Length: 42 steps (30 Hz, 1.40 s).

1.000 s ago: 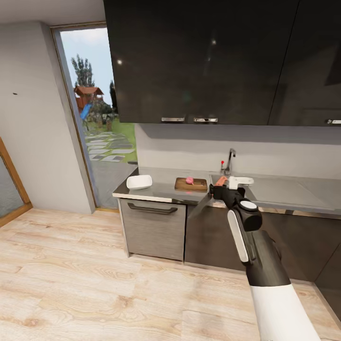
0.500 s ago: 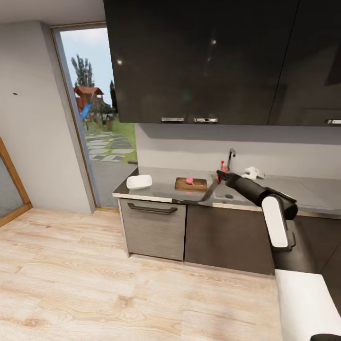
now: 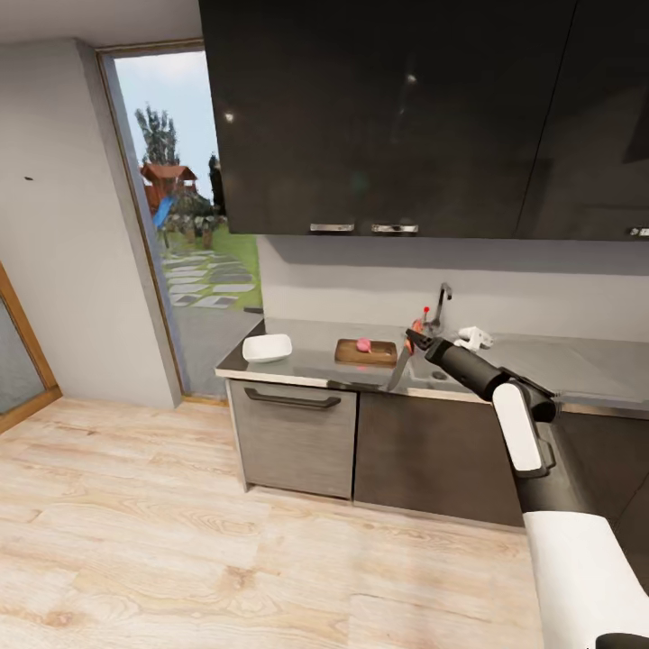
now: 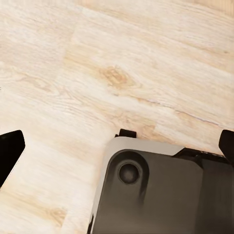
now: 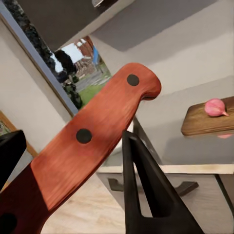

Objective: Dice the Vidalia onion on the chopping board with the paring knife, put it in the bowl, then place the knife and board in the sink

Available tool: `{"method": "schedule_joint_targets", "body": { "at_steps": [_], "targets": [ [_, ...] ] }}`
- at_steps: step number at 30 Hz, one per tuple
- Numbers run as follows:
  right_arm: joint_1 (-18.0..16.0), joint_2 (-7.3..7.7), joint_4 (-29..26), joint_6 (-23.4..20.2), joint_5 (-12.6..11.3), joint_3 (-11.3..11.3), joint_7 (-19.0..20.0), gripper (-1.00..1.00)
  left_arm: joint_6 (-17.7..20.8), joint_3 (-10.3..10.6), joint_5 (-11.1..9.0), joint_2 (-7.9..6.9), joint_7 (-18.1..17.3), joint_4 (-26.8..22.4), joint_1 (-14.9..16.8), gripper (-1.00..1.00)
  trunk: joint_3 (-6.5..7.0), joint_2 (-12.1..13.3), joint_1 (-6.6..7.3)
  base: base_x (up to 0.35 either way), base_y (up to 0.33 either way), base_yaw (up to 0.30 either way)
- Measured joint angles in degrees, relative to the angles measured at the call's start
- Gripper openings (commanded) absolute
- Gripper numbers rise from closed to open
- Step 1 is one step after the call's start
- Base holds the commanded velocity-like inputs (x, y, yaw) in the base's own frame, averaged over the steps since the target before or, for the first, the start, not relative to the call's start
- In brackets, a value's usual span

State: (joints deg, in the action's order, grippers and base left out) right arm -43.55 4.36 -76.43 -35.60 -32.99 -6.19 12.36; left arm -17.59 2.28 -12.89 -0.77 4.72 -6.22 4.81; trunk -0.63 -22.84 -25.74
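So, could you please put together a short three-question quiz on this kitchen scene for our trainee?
1. True or false: the Vidalia onion lies on the chopping board.
2. What does the right gripper hold: A) bowl, B) paring knife, C) tap?
3. Fill in: the bowl stands on the ___, between the board and the worktop's end by the doorway.

Key: 1 true. 2 B. 3 countertop.
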Motion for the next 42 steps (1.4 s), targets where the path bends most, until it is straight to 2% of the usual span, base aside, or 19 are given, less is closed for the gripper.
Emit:
{"method": "schedule_joint_targets", "body": {
  "at_steps": [7,9,13,19,26,39,42],
  "targets": [
    [0.00,0.04,1.92,1.53,0.29,0.13,0.92,-1.00,0.00,0.00,0.00,0.01,-0.02,0.02,0.00,1.00,0.00,0.00,0.01,0.235,0.163,0.000],
    [0.00,0.03,1.96,1.58,0.83,0.17,0.94,-1.00,0.00,0.00,0.00,0.02,-0.03,-0.02,0.00,1.00,0.00,0.00,0.01,0.253,0.099,0.000],
    [-0.01,-0.04,2.00,1.44,3.48,0.17,1.04,-1.00,0.01,0.00,0.00,0.00,-0.03,0.01,0.00,1.00,0.00,-0.01,0.01,0.261,0.027,0.000],
    [-0.01,0.65,1.70,1.18,4.27,0.18,1.55,-1.00,0.01,0.00,0.00,-0.02,0.12,0.04,0.00,1.00,0.00,-0.01,0.01,0.280,-0.078,0.000],
    [-0.01,0.74,1.65,1.22,6.02,0.39,1.56,-1.00,0.01,0.00,0.01,-0.02,0.10,0.04,0.00,1.00,0.00,-0.01,0.01,0.295,-0.115,0.000],
    [-0.01,0.74,1.74,1.22,6.34,0.49,1.73,-1.00,0.01,0.00,0.08,-0.11,0.05,0.04,0.00,1.00,0.00,-0.01,0.01,0.306,-0.094,0.000],
    [-0.01,0.74,1.79,1.18,6.34,0.49,2.93,-1.00,0.01,0.00,0.09,-0.11,0.05,0.04,0.00,1.00,0.00,-0.01,0.01,0.309,-0.057,0.000]
  ]
}}
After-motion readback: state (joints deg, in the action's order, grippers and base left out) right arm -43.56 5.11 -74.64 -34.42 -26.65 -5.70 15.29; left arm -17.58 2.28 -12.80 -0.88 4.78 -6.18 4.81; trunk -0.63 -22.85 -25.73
